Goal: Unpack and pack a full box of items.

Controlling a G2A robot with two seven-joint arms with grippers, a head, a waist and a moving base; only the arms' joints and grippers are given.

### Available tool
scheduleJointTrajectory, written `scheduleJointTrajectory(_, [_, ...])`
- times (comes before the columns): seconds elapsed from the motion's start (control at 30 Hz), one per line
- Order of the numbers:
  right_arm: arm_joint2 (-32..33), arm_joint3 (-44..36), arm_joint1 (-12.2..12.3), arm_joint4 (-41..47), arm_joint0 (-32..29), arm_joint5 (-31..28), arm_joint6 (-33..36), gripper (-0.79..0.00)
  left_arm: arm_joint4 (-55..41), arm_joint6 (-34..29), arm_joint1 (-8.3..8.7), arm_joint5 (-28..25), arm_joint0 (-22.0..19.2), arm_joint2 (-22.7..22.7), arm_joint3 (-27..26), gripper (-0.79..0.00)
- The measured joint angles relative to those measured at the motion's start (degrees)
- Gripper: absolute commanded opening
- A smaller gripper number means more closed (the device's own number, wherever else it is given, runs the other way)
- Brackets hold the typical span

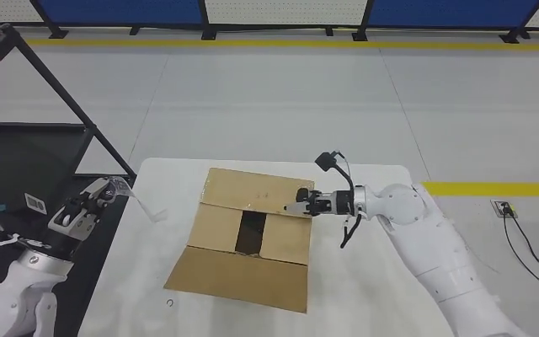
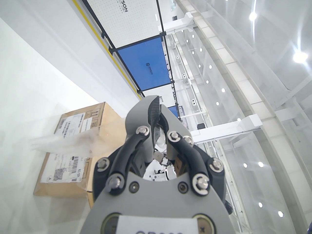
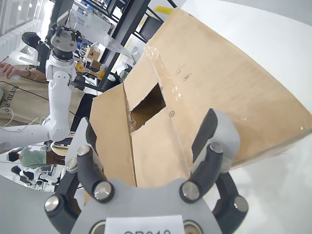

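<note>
Brown cardboard box (image 1: 244, 282): flaps (image 1: 286, 240) look stiff and light, best gripped at an edge. Right end effector (image 1: 299, 205) released; left end effector (image 1: 106, 190) clenching clear plastic film (image 1: 141, 200).

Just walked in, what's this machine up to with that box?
A two-armed robot is working on a cardboard box on a white table. Its right claw is open at the box's top flaps, which are parted with a dark gap in the middle. Its left claw, off past the table's side, is shut on a piece of clear plastic.
</note>
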Motion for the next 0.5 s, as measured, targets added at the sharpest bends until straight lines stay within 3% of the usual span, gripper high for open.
scheduleJointTrajectory(0.33, [-1.3, -0.9, -0.06, -0.74, 0.39, 0.23, -0.01, 0.0, -0.17, -0.65, 0.19, -0.07, -0.94, -0.24, 0.83, -0.785])
scheduleJointTrajectory(0.5, [-0.19, -3.28, 0.4, 3.08, -0.61, -3.45, 2.18, 0.0, -0.41, -0.59, 0.25, -0.27, -1.09, -0.52, 1.01, -0.785])
